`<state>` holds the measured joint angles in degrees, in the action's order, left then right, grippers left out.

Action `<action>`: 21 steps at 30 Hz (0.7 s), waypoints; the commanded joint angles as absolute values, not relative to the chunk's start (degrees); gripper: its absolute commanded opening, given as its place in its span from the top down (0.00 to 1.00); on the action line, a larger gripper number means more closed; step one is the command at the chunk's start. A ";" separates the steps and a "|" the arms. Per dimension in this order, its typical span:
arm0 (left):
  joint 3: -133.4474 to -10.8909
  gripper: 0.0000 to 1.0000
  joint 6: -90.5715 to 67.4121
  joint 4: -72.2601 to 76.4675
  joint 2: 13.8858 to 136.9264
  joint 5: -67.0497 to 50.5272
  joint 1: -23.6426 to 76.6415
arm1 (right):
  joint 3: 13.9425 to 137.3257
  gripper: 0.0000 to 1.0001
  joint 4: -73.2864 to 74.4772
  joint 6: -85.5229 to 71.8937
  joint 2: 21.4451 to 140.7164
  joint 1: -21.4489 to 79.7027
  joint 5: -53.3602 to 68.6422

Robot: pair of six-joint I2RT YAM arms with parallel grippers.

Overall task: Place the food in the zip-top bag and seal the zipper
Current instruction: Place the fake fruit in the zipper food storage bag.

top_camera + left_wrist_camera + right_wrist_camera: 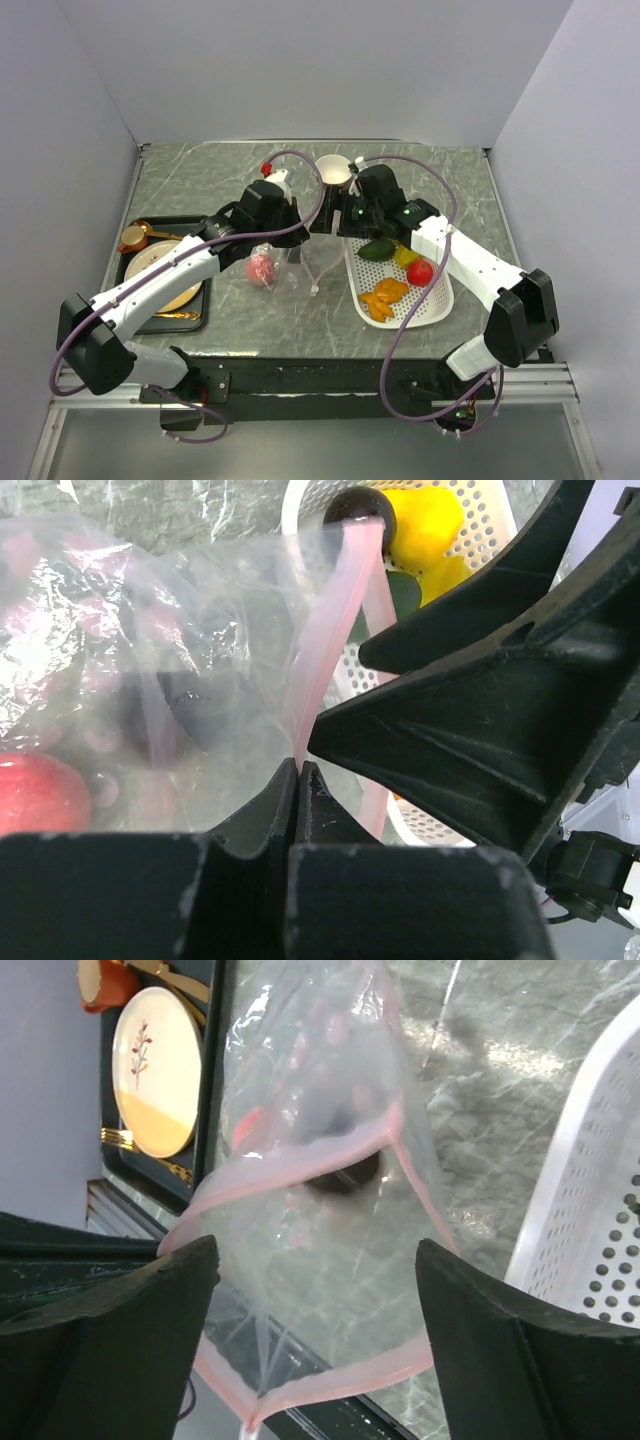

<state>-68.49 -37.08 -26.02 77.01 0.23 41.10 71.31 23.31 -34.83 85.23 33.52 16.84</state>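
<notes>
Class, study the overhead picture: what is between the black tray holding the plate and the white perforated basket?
The clear zip-top bag, with a pink food piece inside it. The top external view shows this.

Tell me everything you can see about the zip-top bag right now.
The zip-top bag is a clear, crinkly plastic pouch with a pale pink zipper strip around its mouth. It is held upright, mouth gaping open. The left pincer is shut on its pink edge; the right pincer stands open, its jaws spread either side of the mouth. Through the plastic show a dark piece and a reddish-pink piece of food.
</notes>
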 commanded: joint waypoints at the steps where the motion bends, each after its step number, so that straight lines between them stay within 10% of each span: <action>1: -70.84 0.99 -36.56 -25.66 74.79 -0.18 41.13 | 74.09 0.07 24.51 -33.75 82.36 33.92 11.71; 12: -70.05 0.99 -36.65 -24.79 75.14 -0.26 41.13 | 64.88 0.00 29.62 -42.26 67.86 32.44 -20.64; 21: -70.14 0.99 -36.56 -24.00 75.67 -1.23 41.13 | 65.56 0.00 41.37 -44.47 80.75 20.92 -9.23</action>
